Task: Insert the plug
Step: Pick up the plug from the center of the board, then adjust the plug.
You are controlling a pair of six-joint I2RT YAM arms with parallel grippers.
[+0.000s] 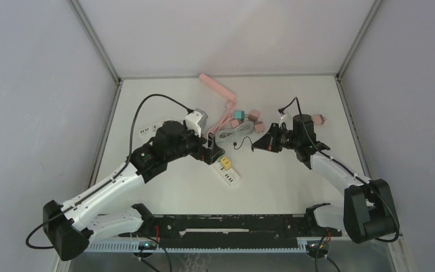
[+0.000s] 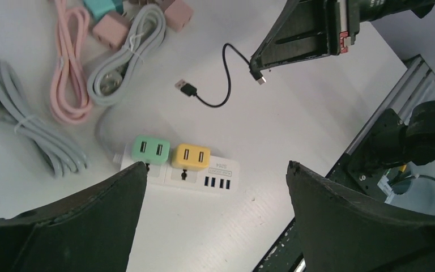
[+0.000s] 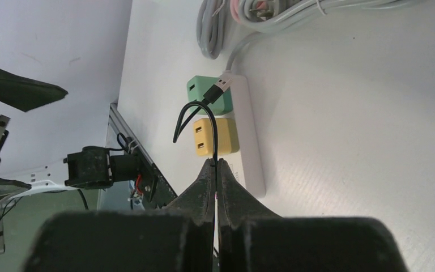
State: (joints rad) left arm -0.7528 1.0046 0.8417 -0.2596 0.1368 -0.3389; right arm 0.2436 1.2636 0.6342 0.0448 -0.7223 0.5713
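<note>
A white power strip [image 2: 229, 170] lies on the table with a green adapter [image 2: 150, 149] and a yellow adapter [image 2: 191, 156] plugged in, and a row of USB ports [image 2: 216, 183] beside them. My left gripper [image 2: 216, 165] hovers above the strip, open, with nothing between its fingers. My right gripper [image 3: 216, 163] is shut on a thin black cable [image 3: 195, 113]. The cable's free end carries a USB plug [image 3: 221, 88] that hangs in the air, seen in front of the green adapter [image 3: 201, 86]. In the top view the right gripper [image 1: 253, 145] is to the right of the strip [image 1: 229, 173].
Coiled pink cable [image 2: 68, 68] and grey cables [image 2: 124, 56] lie behind the strip with pink adapters [image 2: 110, 28]. A pink power strip [image 1: 218, 88] lies at the back. Another white strip [image 1: 150, 127] is at the left. A black rail [image 1: 232, 226] runs along the near edge.
</note>
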